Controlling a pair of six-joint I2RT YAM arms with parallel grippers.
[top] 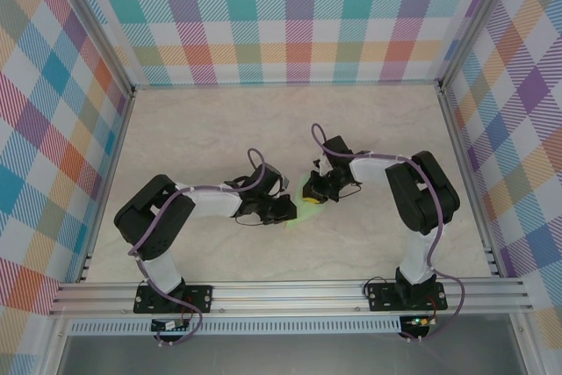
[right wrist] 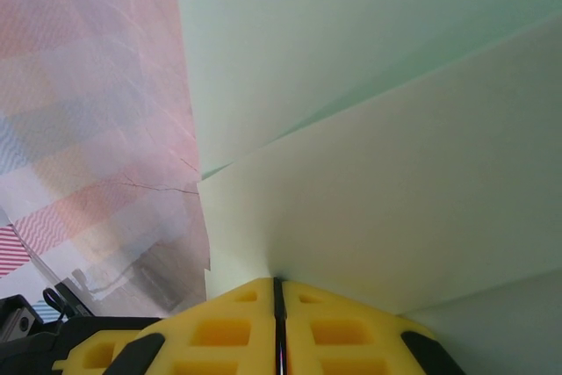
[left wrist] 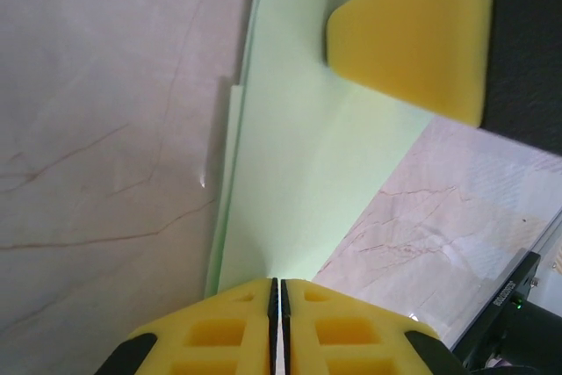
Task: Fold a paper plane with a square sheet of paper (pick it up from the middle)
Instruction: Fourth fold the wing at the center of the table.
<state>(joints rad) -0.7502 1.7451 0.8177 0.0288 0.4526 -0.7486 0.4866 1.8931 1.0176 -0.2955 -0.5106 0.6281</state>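
The pale mint-green paper (top: 304, 191) is folded into a narrow, layered shape and lies between both arms at the table's middle. In the left wrist view the folded paper (left wrist: 299, 155) runs away from my left gripper (left wrist: 274, 284), which is slightly open at its near end. A stepped layer edge shows along its left side. A yellow finger of the right gripper (left wrist: 413, 32) sits at the paper's far end. In the right wrist view, creased flaps of the paper (right wrist: 378, 129) fan out from my right gripper (right wrist: 277, 284), shut on a fold. From above, the left gripper (top: 290, 209) and right gripper (top: 315, 191) nearly touch.
The beige marble-pattern tabletop (top: 219, 129) lies under the arms. Checked cloth walls (top: 290, 15) close in the back and both sides. An aluminium rail (top: 290, 296) runs along the near edge by the arm bases.
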